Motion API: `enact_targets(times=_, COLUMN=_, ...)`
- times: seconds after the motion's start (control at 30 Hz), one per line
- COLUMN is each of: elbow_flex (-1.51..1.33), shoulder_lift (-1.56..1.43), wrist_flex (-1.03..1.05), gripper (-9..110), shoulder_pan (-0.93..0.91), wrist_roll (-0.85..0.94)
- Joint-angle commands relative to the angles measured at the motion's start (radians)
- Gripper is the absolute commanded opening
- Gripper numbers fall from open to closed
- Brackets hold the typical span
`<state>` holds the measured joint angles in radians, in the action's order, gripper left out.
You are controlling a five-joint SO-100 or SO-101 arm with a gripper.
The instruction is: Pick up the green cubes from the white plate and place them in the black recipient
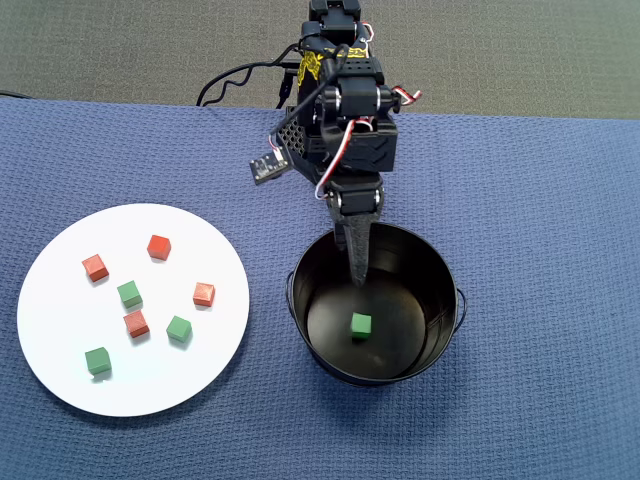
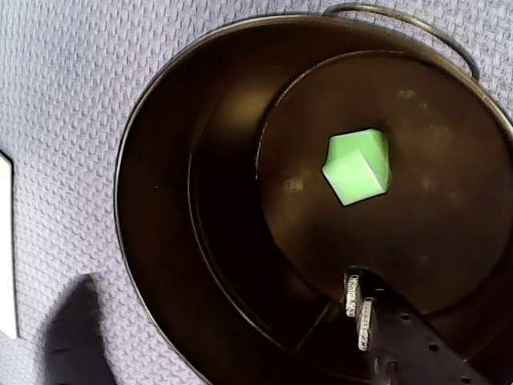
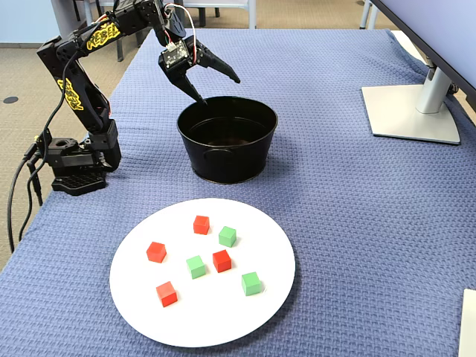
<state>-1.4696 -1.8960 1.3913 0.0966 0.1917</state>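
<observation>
Blue-clothed counter [image 3: 335, 186]: fingers [image 3: 223, 91] spread empty over the black recipient [image 3: 227, 152], one green cube [image 1: 361, 325] lying inside.

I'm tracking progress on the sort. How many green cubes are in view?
4. Three lie on the white plate. One lies in the black bucket. None seems hidden.

One green cube [image 1: 361, 324] in black recipient [image 1: 440, 340]; three on white plate [image 1: 60, 360].
</observation>
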Motion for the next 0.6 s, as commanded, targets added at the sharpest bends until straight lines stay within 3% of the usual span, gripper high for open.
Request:
enact_targets(times=0.0, elbow_flex=0.110, shoulder_lift=-0.038, wrist_flex=0.000, gripper=12, shoulder_pan=-0.172, wrist_roll=0.087)
enact_targets(times=0.1, elbow_flex=0.133, shoulder_lift=-0.031, wrist_flex=-0.061, gripper=0, shoulder_pan=-0.368, wrist_roll=0.230)
enact_targets(times=0.27, elbow_flex=0.216, shoulder_lift=0.175, wrist_flex=-0.149, gripper=0, shoulder_pan=-0.614, wrist_roll=0.410)
enact_targets(times=0.57, elbow_flex=0.479, shoulder_lift=0.575, wrist_flex=-0.089, gripper=4, shoulder_pan=-0.767, wrist_roll=0.397)
